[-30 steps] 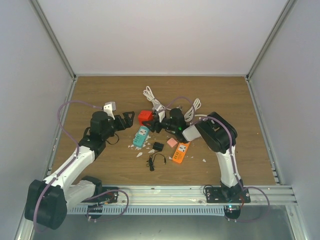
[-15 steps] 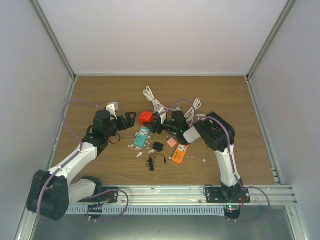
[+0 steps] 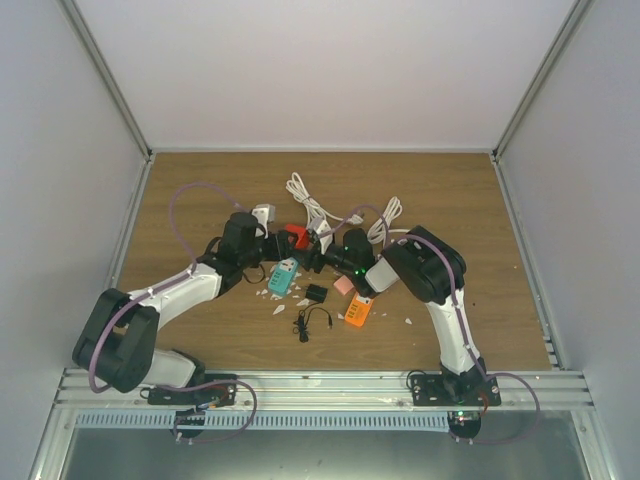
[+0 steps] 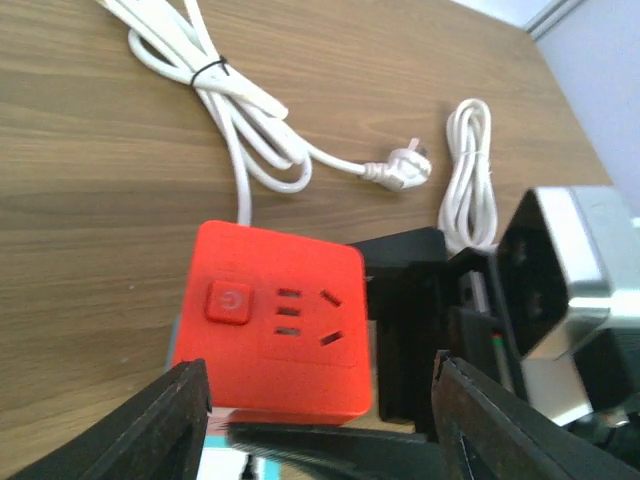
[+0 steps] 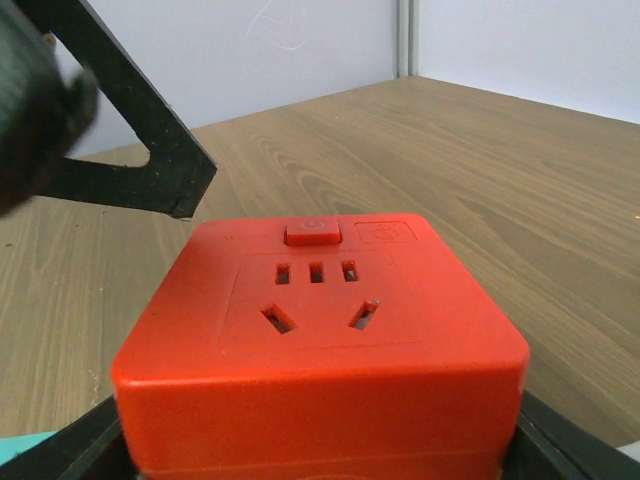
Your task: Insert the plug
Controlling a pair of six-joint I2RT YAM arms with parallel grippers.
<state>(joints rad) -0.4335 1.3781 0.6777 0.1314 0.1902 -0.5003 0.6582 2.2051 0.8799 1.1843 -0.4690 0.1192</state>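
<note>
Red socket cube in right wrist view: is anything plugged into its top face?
No, every slot on the red socket cube shows empty, with no plug in it.

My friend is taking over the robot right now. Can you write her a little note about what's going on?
Right gripper: fingers shut on the red socket cube.
Left gripper: open, its fingers straddling the cube, holding nothing.
White plug: lying loose on the table beyond the cube, on the end of its cable.
Done: cube gripped.
Left: pick up the plug and push it into the cube's socket.
</note>
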